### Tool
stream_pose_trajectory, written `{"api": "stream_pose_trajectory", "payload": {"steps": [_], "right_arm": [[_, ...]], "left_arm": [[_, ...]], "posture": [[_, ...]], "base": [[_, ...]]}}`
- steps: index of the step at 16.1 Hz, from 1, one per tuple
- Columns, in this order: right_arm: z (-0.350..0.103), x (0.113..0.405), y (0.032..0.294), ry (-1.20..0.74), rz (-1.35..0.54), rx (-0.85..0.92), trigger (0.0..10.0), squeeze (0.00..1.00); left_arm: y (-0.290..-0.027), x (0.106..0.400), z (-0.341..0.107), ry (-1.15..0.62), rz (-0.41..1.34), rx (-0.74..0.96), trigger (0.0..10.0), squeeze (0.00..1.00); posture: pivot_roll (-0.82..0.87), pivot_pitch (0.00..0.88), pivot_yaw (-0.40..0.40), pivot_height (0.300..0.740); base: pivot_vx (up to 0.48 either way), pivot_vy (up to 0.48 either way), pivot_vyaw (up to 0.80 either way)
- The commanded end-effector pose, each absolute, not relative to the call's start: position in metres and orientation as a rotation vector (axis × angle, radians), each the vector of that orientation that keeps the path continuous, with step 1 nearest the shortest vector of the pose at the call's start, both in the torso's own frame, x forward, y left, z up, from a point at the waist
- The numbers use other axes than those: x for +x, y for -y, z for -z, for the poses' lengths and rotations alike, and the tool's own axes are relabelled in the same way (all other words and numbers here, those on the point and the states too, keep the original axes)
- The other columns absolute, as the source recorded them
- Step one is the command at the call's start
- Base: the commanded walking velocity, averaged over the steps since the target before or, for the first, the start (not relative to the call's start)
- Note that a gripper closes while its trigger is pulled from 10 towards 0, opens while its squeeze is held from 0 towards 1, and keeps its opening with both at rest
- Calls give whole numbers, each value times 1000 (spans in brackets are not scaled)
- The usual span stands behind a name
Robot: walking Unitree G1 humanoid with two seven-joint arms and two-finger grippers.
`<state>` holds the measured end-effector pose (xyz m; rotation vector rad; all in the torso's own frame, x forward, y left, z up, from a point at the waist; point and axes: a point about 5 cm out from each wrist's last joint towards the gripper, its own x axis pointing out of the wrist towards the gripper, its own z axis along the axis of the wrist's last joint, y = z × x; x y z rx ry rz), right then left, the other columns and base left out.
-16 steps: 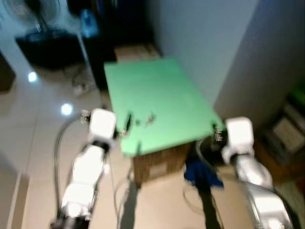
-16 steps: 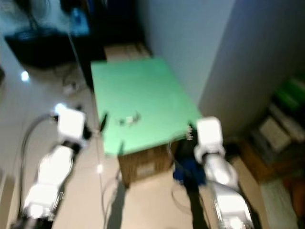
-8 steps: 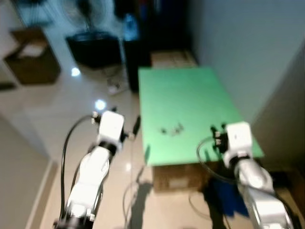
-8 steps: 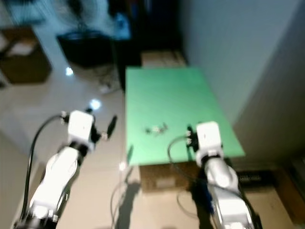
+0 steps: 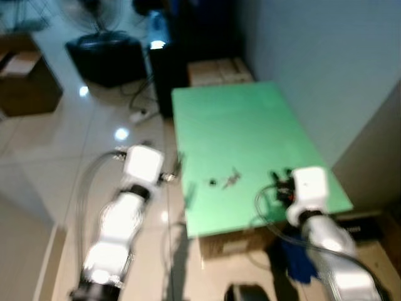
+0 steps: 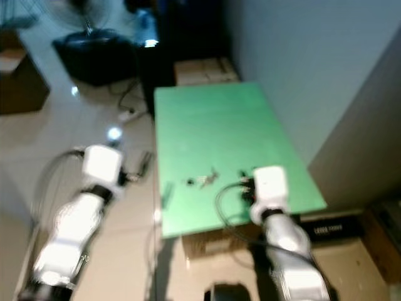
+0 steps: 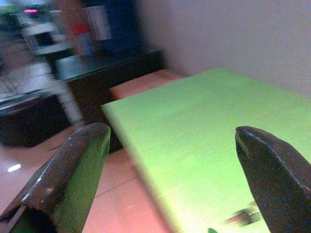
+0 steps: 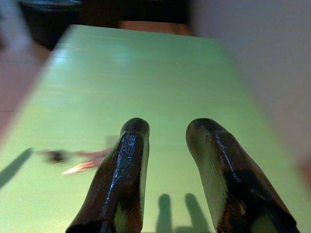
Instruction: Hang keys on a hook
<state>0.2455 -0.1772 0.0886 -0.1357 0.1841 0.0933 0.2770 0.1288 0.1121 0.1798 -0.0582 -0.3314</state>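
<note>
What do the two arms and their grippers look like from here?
Both arms are silver with a boxy white wrist block and a looping black cable beside it. The left gripper and right gripper each have two long, glossy black fingers with rounded tips.

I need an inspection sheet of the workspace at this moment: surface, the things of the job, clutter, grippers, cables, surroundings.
Surface: green table top beside a grey wall; the views are blurred.
Job's things: keys lie flat on the table, near its front half; no hook seen.
Clutter: nothing seen on the table besides the keys.
Grippers: left gripper wide open, off the table's left edge; right gripper over the table to the right of the keys, fingers slightly apart, holding nothing.
Cables: a black cable loops at the right wrist; loose cords on the floor.
Surroundings: tiled floor, fan base, cardboard boxes behind the table.
</note>
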Motion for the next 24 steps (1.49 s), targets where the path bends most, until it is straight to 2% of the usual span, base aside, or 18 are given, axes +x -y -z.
{"api": "stream_pose_trajectory", "payload": {"steps": [1, 8, 14, 15, 19, 21, 22, 24], "right_arm": [[-91, 247, 171, -169, -105, -144, 10000, 0], [-88, 243, 171, -203, -131, -166, 10000, 0], [-90, 248, 170, -201, -172, -113, 10000, 0], [-88, 247, 166, -238, -227, -85, 10000, 1000], [-76, 251, 159, -346, -351, -103, 10000, 1000], [-63, 261, 157, -411, -300, -78, 10000, 1000], [-52, 267, 157, -434, -247, 8, 10000, 1000], [-31, 273, 154, -505, -218, 51, 10000, 1000]], "left_arm": [[-143, 275, -112, 51, 296, 196, 10000, 0], [-136, 273, -108, 49, 318, 181, 10000, 0], [-139, 279, -110, 35, 315, 199, 10000, 0], [-139, 279, -110, 32, 331, 218, 10000, 0], [-142, 278, -105, -10, 370, 294, 10000, 0], [-143, 278, -109, 2, 377, 313, 10000, 0], [-141, 276, -114, 27, 399, 310, 10000, 0], [-141, 273, -121, 40, 432, 306, 10000, 0]], "posture": [[-128, 92, 37, 740], [-151, 28, 27, 740], [-145, 53, 32, 740], [-148, 50, 33, 740], [-138, 62, 32, 740], [-126, 92, 38, 740], [-116, 102, 42, 740], [-94, 118, 51, 740]], "base": [[322, 0, 0], [316, 0, 0], [242, 0, 0], [0, 0, 0], [0, 0, 0], [0, 0, 0], [0, 0, 0], [0, 0, 0]]}}
